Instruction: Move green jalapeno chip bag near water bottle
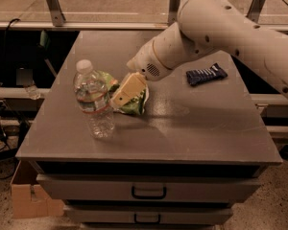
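Observation:
The green jalapeno chip bag (136,105) lies on the grey table (201,123), right beside the water bottle (94,101) on its right side. The bottle stands upright near the table's front left; it is clear with a white cap and a red-edged label. My gripper (126,92), with tan fingers (129,87), reaches down from the white arm (216,28) and is open over the bag's top, covering much of it. Part of the bag (108,81) shows behind the bottle.
A dark blue striped snack wrapper (206,74) lies at the table's right rear. Drawers with handles (149,192) sit below the tabletop. A cardboard box (29,195) and a tiny bottle (31,91) are on the left, below table level.

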`<state>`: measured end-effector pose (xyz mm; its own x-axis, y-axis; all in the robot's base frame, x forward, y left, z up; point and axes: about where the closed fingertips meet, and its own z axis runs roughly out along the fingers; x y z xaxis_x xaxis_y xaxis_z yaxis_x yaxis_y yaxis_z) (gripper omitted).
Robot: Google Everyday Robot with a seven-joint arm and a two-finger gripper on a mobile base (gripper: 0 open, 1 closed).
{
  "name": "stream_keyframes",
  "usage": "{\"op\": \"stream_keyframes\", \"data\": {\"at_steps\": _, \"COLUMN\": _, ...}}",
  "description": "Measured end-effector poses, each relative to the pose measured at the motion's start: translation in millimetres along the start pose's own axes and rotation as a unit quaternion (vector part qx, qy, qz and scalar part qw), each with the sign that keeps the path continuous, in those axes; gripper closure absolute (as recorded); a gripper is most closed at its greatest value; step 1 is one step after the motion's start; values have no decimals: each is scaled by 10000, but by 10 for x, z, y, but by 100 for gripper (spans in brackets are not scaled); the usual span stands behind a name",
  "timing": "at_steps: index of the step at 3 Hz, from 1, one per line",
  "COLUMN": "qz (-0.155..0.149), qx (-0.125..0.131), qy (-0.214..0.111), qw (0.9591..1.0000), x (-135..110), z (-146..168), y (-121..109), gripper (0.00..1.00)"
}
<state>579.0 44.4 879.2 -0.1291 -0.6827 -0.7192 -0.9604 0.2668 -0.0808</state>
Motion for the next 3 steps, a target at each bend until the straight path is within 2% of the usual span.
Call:
{"op": "stream_keyframes", "data": {"at_steps": 1, "qz": 40, "qx": 22, "qy": 26, "qw": 10000, "x": 51, "z": -14, "y": -11, "gripper": 0}}
{"op": "stream_keyframes", "data": {"at_steps": 3, "qz": 70, "qx": 620, "qy": 272, "qw": 9977, "x": 683, "z": -516, "y": -521, "gripper": 0}}
